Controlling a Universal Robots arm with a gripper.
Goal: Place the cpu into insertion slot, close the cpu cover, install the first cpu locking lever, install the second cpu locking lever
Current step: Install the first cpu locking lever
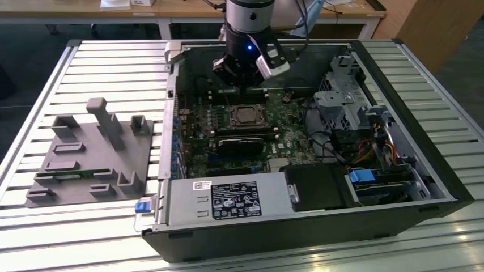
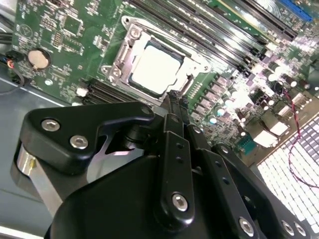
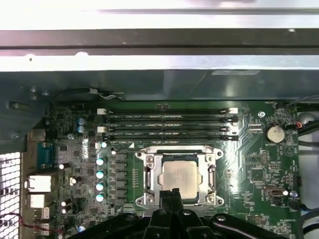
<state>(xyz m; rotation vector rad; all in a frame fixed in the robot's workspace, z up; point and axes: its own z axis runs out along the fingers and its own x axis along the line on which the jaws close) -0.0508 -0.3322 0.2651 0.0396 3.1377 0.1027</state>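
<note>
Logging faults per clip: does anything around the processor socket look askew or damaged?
Nothing stands out. The pale silver square chip sits straight inside the square silver metal frame plate; the black claw is beside its edge.

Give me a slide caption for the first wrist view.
Cpu sits framed by its closed cover on the green motherboard, with the shut gripper at the cover's edge.
</note>
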